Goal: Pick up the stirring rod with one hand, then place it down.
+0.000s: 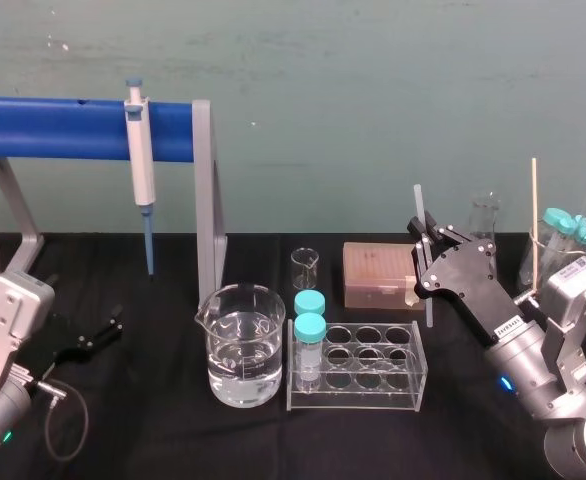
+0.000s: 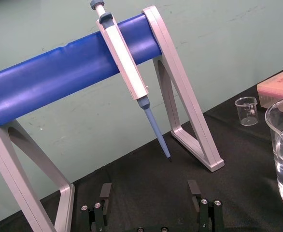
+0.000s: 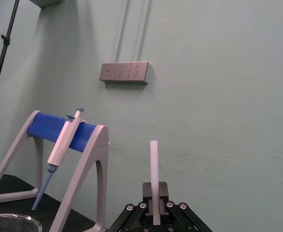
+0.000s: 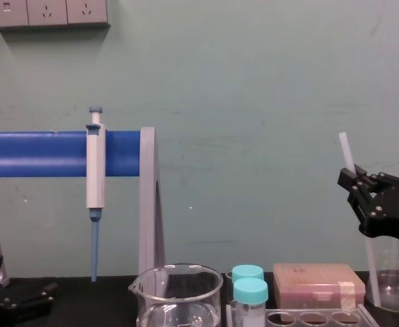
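Black tabletop (image 1: 173, 440), green wall (image 1: 373, 100). Right gripper (image 1: 431, 252) clamped on stirring rod (image 1: 421, 215), rod near upright, running above and below grip. Pick-up looks done; set-down remains. Left gripper (image 1: 91, 336) parked well left of it, low, jaws apart.

Right wrist view: the lower end of the stirring rod (image 3: 154, 164) is hidden between the clamped fingers of the right tool (image 3: 155, 195). The tool body is cropped at the frame edge.

Head view: the stretch of rod at the grip is masked by the same fingers.

Chest view: the right tool runs off the frame's right edge. The beaker (image 4: 179, 283) and vial rack (image 4: 308, 317), lower than this tool and to its left, are cut by the bottom edge, so their bases are unseen.

Left wrist view: the left tool (image 2: 149, 189) has its fingers spread, and its palm and body are cropped. The tabletop contact of the blue pipette tip (image 2: 157, 135), ahead of this tool, is too small to tell.
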`<action>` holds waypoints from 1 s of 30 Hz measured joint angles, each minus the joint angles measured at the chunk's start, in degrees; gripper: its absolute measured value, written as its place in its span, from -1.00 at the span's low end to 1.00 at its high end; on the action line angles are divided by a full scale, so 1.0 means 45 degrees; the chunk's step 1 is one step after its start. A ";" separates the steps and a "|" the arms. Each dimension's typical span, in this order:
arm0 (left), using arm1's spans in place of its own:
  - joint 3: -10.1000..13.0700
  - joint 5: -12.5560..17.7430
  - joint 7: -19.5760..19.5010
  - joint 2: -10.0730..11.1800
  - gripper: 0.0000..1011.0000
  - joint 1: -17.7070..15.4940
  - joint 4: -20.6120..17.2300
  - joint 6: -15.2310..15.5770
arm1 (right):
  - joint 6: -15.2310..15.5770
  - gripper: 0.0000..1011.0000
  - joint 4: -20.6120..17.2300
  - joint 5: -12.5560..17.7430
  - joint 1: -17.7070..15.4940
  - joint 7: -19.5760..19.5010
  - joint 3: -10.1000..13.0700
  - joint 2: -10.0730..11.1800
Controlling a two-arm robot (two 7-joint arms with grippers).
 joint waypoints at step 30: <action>0.0000 0.0000 0.0000 -0.0001 0.98 0.0000 0.0000 0.0000 | -0.0001 -0.87 0.0001 0.0001 0.0000 0.0000 0.0000 0.0000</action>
